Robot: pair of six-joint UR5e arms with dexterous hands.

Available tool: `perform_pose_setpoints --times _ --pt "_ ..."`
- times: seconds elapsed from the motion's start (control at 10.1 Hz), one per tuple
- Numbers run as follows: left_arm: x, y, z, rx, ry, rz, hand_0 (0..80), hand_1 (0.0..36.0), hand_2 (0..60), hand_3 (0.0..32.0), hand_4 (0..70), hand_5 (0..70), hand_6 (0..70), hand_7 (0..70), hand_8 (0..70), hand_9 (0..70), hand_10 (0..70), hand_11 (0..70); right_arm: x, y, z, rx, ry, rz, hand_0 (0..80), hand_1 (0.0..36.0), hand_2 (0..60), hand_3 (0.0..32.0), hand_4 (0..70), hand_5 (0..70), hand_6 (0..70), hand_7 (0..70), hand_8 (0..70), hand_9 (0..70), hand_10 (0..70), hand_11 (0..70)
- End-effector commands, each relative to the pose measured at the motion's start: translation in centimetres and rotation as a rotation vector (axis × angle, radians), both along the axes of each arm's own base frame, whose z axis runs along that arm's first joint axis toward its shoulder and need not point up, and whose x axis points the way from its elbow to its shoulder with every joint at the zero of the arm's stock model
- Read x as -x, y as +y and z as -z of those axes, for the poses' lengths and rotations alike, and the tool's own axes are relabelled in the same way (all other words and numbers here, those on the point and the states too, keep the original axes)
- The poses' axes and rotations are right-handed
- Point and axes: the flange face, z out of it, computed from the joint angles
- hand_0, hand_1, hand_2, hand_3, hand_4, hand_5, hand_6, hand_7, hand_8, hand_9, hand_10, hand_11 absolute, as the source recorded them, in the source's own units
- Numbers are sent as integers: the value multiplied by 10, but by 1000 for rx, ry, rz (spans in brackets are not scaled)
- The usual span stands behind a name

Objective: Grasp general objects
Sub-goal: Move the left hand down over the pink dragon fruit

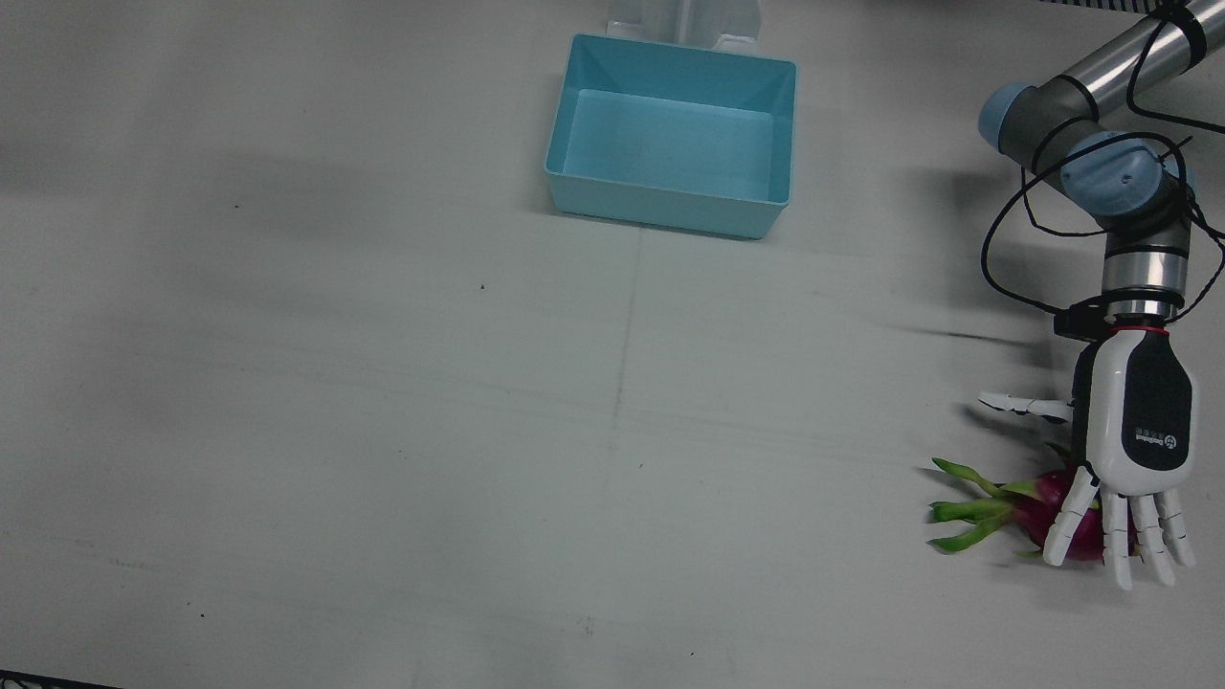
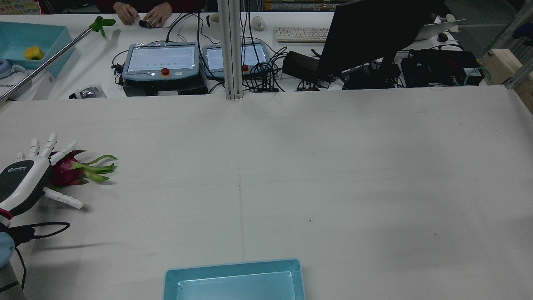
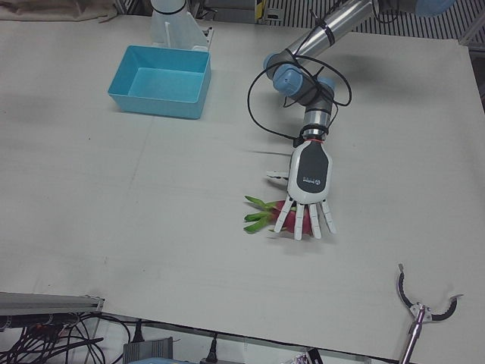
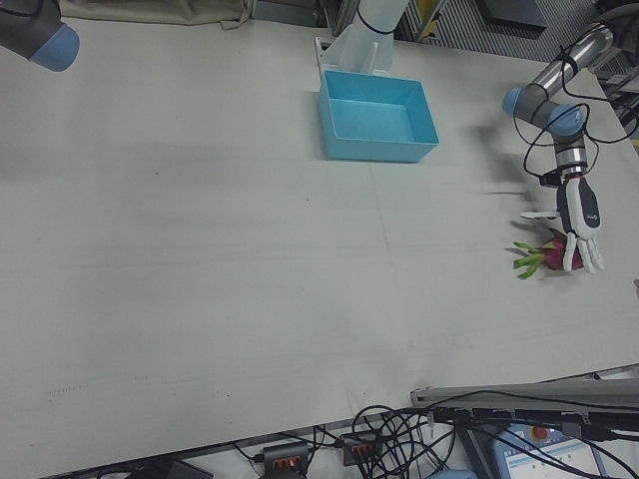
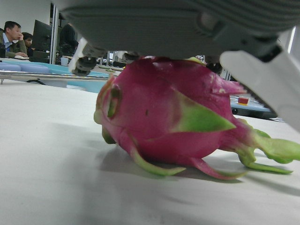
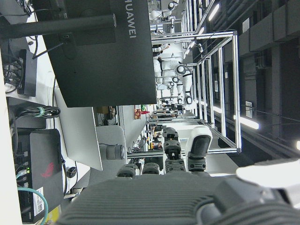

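A pink dragon fruit with green leaf tips lies on the white table near the robot's left edge. It also shows in the rear view, the left-front view, the right-front view and close up in the left hand view. My left hand hovers palm down right over it with its fingers spread and its thumb out to the side; it holds nothing. Its palm fills the top of the left hand view. My right hand shows only in its own view, raised and empty, with fingers extended.
A light blue bin stands empty at the table's middle on the robot's side, also in the rear view. A reach-grabber tool pokes in at the operators' edge. Monitors and cables lie beyond the table's far edge.
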Motion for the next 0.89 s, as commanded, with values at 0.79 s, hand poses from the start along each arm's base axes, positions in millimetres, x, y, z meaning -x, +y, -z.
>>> perform_pose_setpoints --times 0.79 --pt "4 -24 17 27 32 50 445 82 0 320 0 41 0 0 0 0 52 85 0 0 -1 1 0 0 0 0 0 0 0 0 0 0 0 0 0 0"
